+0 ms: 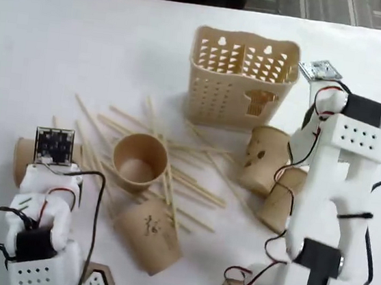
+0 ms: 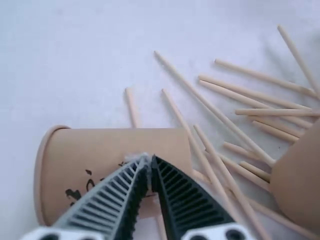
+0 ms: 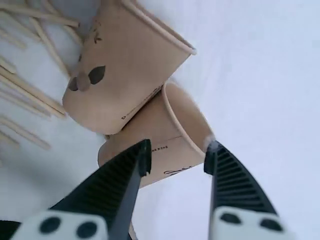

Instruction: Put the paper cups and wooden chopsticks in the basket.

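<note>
Left gripper point(image 2: 150, 162): jaws clenched together, nothing between them, tips over the side wall of the left cup point(image 2: 100, 155). I can't tell whether they touch it. That cup lies on its side at the left of the tabletop point(image 1: 84, 48), with one stick's end running under it.

Right gripper point(image 3: 177, 155): jaws released and spread wide, one on each side of the lower right cup point(image 3: 170, 125) near its rim, not closed on it. This cup lies on its side, touching the spotted cup point(image 3: 120, 65), which is tipped over just beside the basket's near right corner.

Basket point(image 1: 242, 80): upright at the far middle of the tabletop.

Other cups: the upright cup point(image 1: 139, 161) stands mouth up in the middle of the stick pile. The printed cup point(image 1: 151, 238) lies on its side just nearer than it.

Chopsticks point(image 1: 192, 187): scattered loose across the tabletop, from near the left cup to the right-hand cups, many crossing each other and several reaching the basket's base. All cups and sticks are on the tabletop, outside the basket.
</note>
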Robot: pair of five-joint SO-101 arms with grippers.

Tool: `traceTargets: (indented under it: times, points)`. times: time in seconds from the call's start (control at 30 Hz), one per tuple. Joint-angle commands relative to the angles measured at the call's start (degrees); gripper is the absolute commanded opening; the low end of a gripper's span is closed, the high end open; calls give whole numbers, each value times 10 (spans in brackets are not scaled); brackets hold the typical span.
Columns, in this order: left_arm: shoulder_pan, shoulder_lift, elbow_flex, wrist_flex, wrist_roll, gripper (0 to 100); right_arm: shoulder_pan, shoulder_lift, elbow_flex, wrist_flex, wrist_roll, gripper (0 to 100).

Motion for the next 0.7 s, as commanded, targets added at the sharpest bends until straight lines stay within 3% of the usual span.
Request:
traceTargets:
  times: [0.0, 0.4, 0.6, 0.67]
  points:
    - [-3, -5, -4, -11, -5, 42, 17, 29, -23, -13, 7, 183]
    - [-3, -5, -3, -11, -5, 42, 19, 191, -77, 12, 31, 180]
    - [-1, -5, -3, -11, -5, 42, 32, 191, -84, 13, 62, 9]
    - [-1, -5, -3, -11, -5, 42, 42, 191, -89, 13, 63, 26]
